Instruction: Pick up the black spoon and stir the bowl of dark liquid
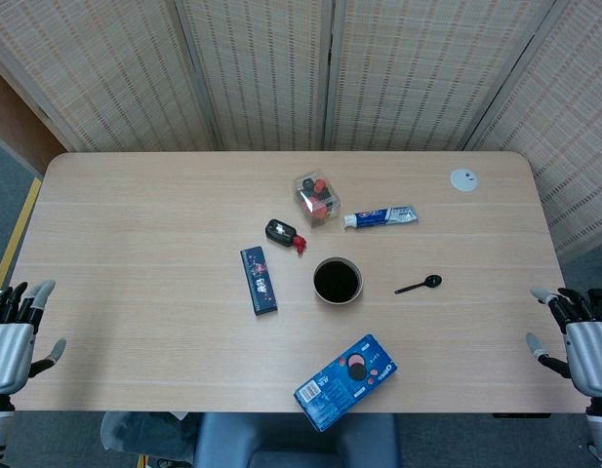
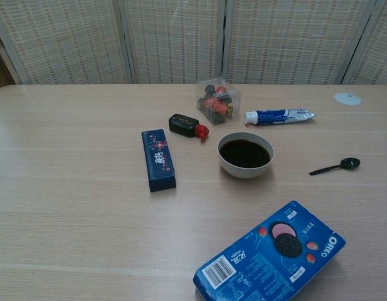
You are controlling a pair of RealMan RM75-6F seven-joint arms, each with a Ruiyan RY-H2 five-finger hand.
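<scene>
From the head view, the black spoon (image 1: 419,285) lies flat on the pale woodgrain tabletop (image 1: 135,244), just right of the round bowl (image 1: 338,281) of dark liquid. The left hand (image 1: 13,336) and right hand (image 1: 579,336) flank the near edge, fingers spread, holding nothing. The chest view misses both hands but shows the bowl's cream wall and a glossy blue Oreo box (image 2: 271,258).

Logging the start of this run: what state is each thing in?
spoon: lying flat right of the bowl, untouched
bowl: upright, holding dark liquid
toothpaste: capped, lying flat
Oreo box: closed, lying flat
left robot hand: open, empty
right robot hand: open, empty
</scene>
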